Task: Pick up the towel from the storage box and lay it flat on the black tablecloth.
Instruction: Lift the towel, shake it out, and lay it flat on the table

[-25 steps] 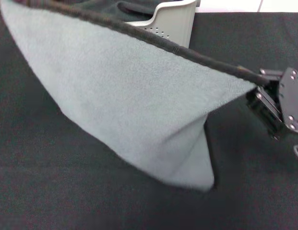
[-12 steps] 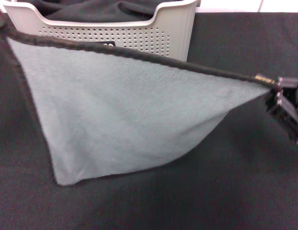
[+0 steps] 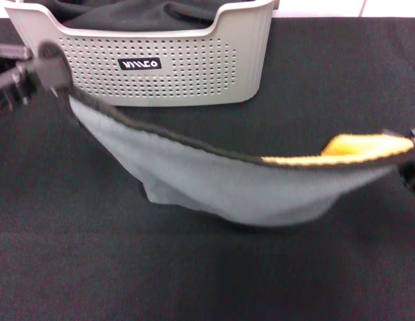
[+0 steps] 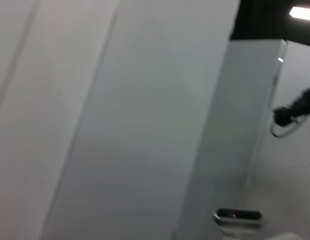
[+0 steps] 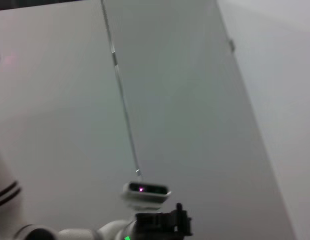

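Observation:
The grey-teal towel [image 3: 214, 180] with black edging hangs stretched between my two grippers, its lower fold clear above the black tablecloth [image 3: 194, 274]. Its yellow reverse [image 3: 357, 145] shows near the right corner. My left gripper [image 3: 40, 70] is shut on the towel's left corner, in front of the storage box's left end. My right gripper [image 3: 414, 150] holds the right corner at the view's right edge and is mostly cut off. The light grey perforated storage box [image 3: 187, 67] stands at the back. The wrist views show only walls and parts of my arms and grippers.
A dark charcoal cloth [image 3: 133, 13] lies inside the storage box. A white surface [image 3: 321, 7] lies beyond the tablecloth's far edge.
The left gripper has lowered its end of the towel toward the tablecloth. Its top edge now sags, the yellow reverse has turned up at the right, and the storage box front is uncovered.

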You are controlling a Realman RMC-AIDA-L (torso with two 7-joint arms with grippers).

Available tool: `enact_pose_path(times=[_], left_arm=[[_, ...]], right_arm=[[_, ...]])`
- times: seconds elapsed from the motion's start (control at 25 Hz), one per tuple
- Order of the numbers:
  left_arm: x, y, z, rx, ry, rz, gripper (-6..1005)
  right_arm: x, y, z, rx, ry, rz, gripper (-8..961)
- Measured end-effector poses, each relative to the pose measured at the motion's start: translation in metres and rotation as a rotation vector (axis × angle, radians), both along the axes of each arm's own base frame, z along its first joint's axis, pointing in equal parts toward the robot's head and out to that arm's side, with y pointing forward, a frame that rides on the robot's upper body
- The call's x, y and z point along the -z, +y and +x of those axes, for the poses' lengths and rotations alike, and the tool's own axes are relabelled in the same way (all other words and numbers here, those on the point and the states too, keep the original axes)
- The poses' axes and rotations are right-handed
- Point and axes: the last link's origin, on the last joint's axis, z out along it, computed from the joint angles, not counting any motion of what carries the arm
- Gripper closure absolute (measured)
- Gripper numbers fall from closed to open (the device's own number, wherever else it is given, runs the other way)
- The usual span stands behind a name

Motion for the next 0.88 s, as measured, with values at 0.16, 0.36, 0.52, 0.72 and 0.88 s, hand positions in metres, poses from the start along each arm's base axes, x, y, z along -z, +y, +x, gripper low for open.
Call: enact_pose_path(times=[0.16,0.36,0.52,0.72,0.88], left_arm=[[-0.001,-0.008,0.003,0.049,0.023,-0.069,967],[-0.010,-0.018,0.002,0.080,0.039,-0.133,967],[-0.018,-0.024,-0.003,0.069,0.077,-0.146,967],[-0.027,-0.031,-0.015,0.022,0.112,-0.123,967],[-0.022,-0.023,-0.027,-0.042,0.132,-0.055,967]], right_arm=[[-0.004,-0.012,0.003,-0.040,-0.009,-0.088,945],[-0.008,-0.028,-0.002,-0.111,0.048,-0.185,945],[-0.010,-0.035,-0.006,-0.146,0.092,-0.241,945],[0.001,-0.029,-0.005,-0.082,0.090,-0.251,945],[0.021,0.000,-0.006,0.032,0.045,-0.243,945]])
